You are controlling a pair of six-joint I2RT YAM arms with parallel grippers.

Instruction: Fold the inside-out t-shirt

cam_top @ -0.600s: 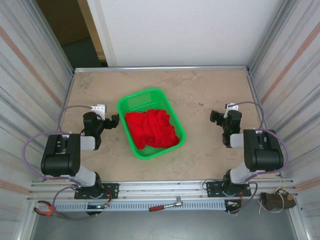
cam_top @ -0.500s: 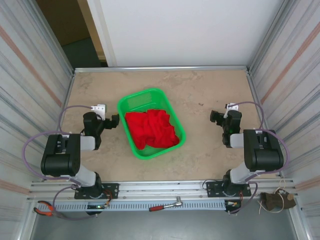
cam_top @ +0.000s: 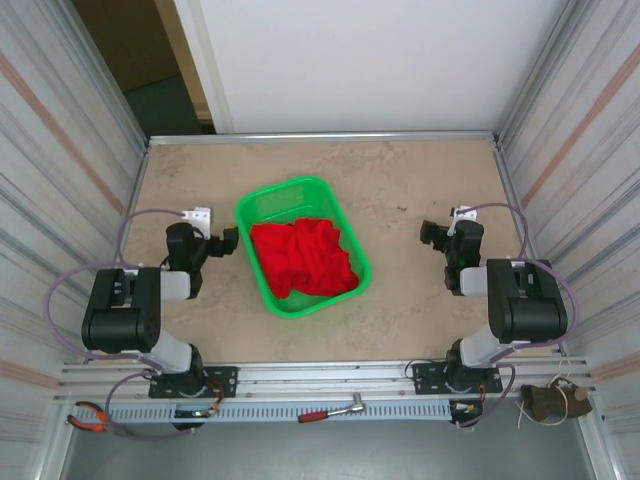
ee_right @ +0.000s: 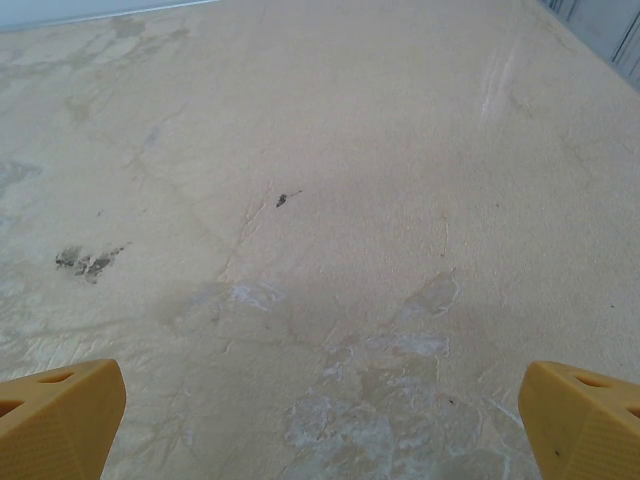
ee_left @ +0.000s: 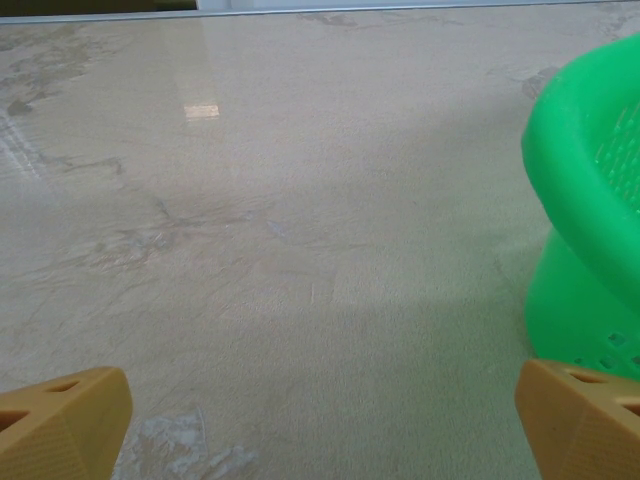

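Note:
The bright red t-shirt (cam_top: 303,258) lies crumpled inside the green mesh basket (cam_top: 262,204) at the table's middle. My left gripper (cam_top: 213,240) hovers low over the table just left of the basket, open, its yellow fingertips (ee_left: 62,421) spread wide over bare tabletop, with the basket's green wall (ee_left: 585,210) at the right of the left wrist view. My right gripper (cam_top: 446,234) hovers over the table well to the right of the basket, open, its yellow fingertips (ee_right: 60,415) far apart with nothing between them.
The beige table (cam_top: 400,180) has metal walls on both sides and a raised rail at the back. A ratchet wrench (cam_top: 332,410) and red pliers (cam_top: 88,420) lie on the front rail below the arm bases.

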